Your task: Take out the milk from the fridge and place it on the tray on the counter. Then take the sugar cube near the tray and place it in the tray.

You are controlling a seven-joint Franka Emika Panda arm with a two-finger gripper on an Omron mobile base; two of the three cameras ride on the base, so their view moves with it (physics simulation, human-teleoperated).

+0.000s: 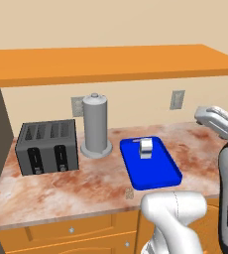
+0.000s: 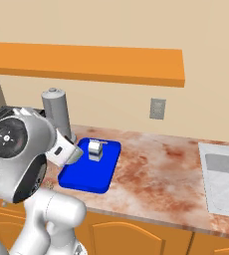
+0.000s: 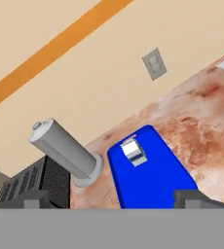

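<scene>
Working from the left of the left base view, you have the dark toaster (image 1: 47, 147) at the counter's (image 1: 51, 186) left end, the tall grey canister (image 1: 96, 126) just beside it, and then the blue tray (image 1: 161, 174), with the milk (image 1: 146, 148) already standing upright on its far half. That puts the first half of the job behind you, by the look of it, and the step in hand is the sugar cube (image 1: 129, 193), which sits on the stone just off the tray's near left corner, close to the counter's front edge and not yet in the tray. In the hand view the gripper (image 3: 114, 198) looks down toward the tray from above and behind, its fingertips (image 3: 35, 199) standing wide apart with nothing between them; the view is rolled, so the canister appears to lie on its side. Your next move, as I judge it, is to swing the hand down and toward the near left corner of the tray, centre the open jaws over the cube and close gently, since so small a piece could slip or be nudged off the counter edge. Further right lies bare counter, then the sink (image 2: 225, 178) in the right base view.
</scene>
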